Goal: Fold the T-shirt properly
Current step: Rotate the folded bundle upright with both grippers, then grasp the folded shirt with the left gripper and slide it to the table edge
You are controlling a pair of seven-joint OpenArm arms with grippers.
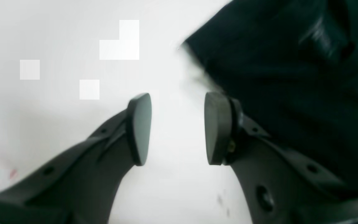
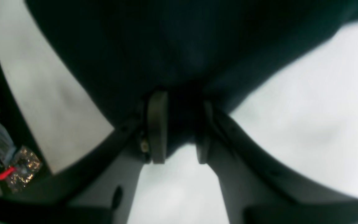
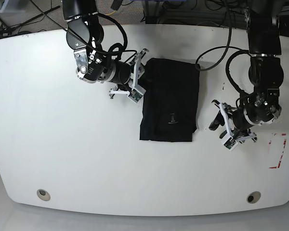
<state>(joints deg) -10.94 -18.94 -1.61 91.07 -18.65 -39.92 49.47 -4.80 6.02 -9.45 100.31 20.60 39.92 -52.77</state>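
Base view showed the right gripper (image 3: 143, 77) at the left, its fingers part open above the left edge of the black T-shirt (image 3: 171, 98), which lay folded into a tall rectangle near the middle of the white table (image 3: 62, 159). Farther right, the left gripper (image 3: 220, 126) stood open, just beside the shirt's lower right corner.

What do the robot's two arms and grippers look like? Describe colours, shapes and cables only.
Both arms are black, jointed tubes with loose black cables looping beside them. The right arm has a silvery round joint housing before its wrist. The left gripper and right gripper sit in white brackets. Up close, the fingers are dark grey, with bolt holes, ending in flat, rounded pads.
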